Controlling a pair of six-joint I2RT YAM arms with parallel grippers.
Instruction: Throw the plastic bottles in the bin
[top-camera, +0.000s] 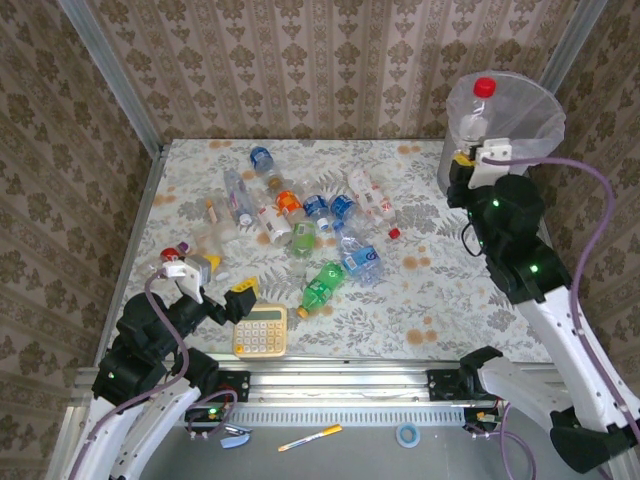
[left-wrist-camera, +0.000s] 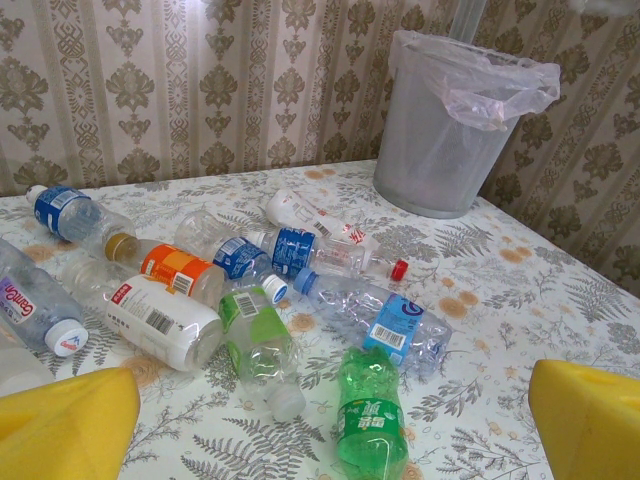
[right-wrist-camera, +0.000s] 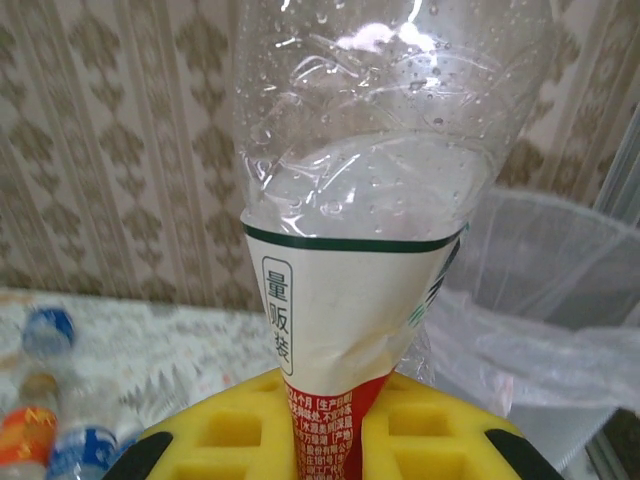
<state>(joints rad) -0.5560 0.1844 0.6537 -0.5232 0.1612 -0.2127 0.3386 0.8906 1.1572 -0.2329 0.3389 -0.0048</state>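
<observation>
Top external: right claw (top-camera: 467, 153) pinches clear bottle (top-camera: 474, 124), seemingly over bin (top-camera: 541, 112).

**What I Was Made Of**

My left arm (top-camera: 95, 450) and right arm (top-camera: 582, 360) were white shells jointed by black motor housings (top-camera: 515, 210), each dotted with a small green light (top-camera: 494, 205). A pale purple cable (top-camera: 592, 200) looped along each. My left gripper (top-camera: 212, 280) wore yellow finger pads (left-wrist-camera: 62, 432). My right gripper (top-camera: 478, 158) carried a white bracket (top-camera: 497, 152), its yellow pads (right-wrist-camera: 225, 432) moulded with square pockets.
</observation>
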